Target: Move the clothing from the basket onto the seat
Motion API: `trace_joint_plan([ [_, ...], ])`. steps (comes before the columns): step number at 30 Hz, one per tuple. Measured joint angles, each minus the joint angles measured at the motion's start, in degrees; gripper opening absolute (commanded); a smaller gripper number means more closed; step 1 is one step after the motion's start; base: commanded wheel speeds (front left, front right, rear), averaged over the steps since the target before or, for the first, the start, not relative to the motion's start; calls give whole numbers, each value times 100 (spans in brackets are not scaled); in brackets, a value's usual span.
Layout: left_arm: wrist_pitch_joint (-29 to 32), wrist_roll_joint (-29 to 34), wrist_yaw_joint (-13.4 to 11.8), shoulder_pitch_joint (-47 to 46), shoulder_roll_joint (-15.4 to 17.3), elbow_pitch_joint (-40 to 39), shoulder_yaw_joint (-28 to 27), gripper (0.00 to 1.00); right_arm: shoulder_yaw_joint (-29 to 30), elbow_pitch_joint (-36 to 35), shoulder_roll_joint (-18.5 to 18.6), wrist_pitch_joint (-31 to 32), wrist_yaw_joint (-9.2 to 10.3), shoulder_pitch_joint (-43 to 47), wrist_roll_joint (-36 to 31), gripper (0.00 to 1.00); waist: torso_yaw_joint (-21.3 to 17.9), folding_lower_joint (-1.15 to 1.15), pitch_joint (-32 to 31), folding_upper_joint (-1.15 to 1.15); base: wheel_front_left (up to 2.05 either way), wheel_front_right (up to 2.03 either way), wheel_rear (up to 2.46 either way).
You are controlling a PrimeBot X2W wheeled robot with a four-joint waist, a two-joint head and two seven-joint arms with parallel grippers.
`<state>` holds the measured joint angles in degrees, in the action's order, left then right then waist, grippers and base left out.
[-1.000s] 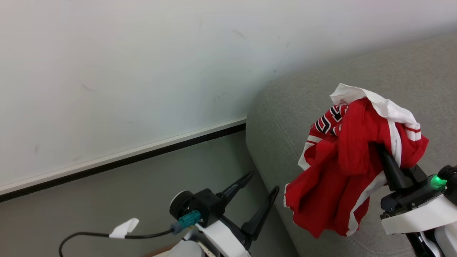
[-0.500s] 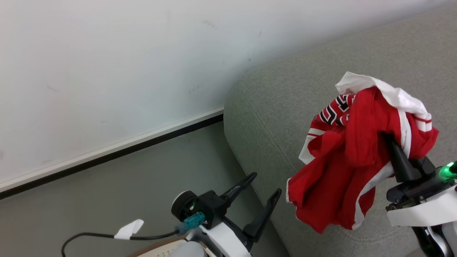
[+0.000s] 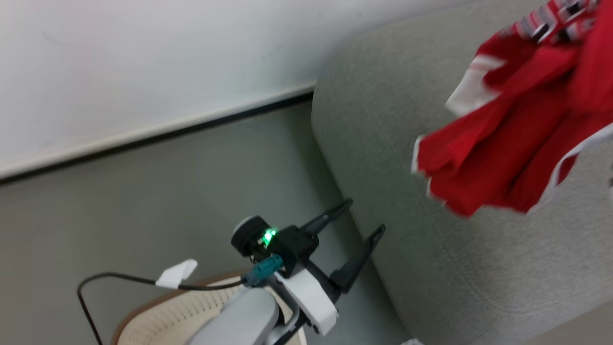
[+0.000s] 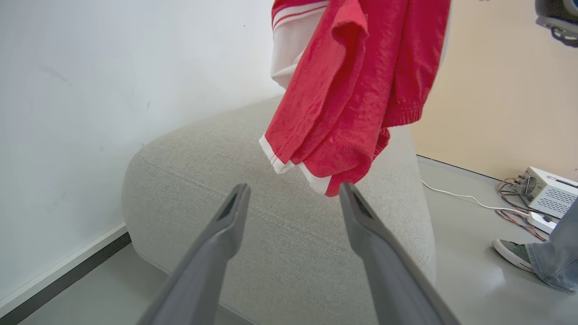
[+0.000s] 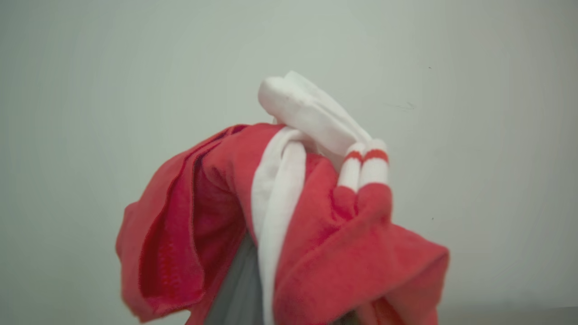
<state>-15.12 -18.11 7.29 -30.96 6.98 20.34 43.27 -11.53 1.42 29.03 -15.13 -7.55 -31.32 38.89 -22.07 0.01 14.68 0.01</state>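
Head view: you are in the carry step, I judge. The red garment [image 3: 507, 158] hangs above the grey sofa [image 3: 383, 120] at the right, seemingly not touching it, well apart from the laundry basket [image 3: 143, 309] at near left. The left gripper [image 3: 365, 216] is wide and empty. The right gripper [image 5: 241, 289] is buried in cloth, holding the garment. Next you should lower and release. The fabric is bunched, with white trim and a striped cuff.

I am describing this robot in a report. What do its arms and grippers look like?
The left gripper has two long, dark, tapered fingers on a black wrist block with a green light. A teal connector joins a black cable bearing a white tag. Forearm grey, shell white. The right gripper shows as grey between clothing folds.
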Motion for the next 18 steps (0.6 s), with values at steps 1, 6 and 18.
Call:
trace_joint_plan([
  [1,2,19,1,-84,26,1,13,100,87,20,70,0,0,-116,18,0,35,0,116,0,0,0,0],
  [6,30,81,9,-495,147,-33,66,100,608,181,441,-1,0,-638,287,0,238,1,748,0,0,0,0],
  [18,62,234,-25,-1109,307,-260,0,100,1489,925,1113,0,0,-1369,549,0,736,1,2133,-1,0,0,0],
])
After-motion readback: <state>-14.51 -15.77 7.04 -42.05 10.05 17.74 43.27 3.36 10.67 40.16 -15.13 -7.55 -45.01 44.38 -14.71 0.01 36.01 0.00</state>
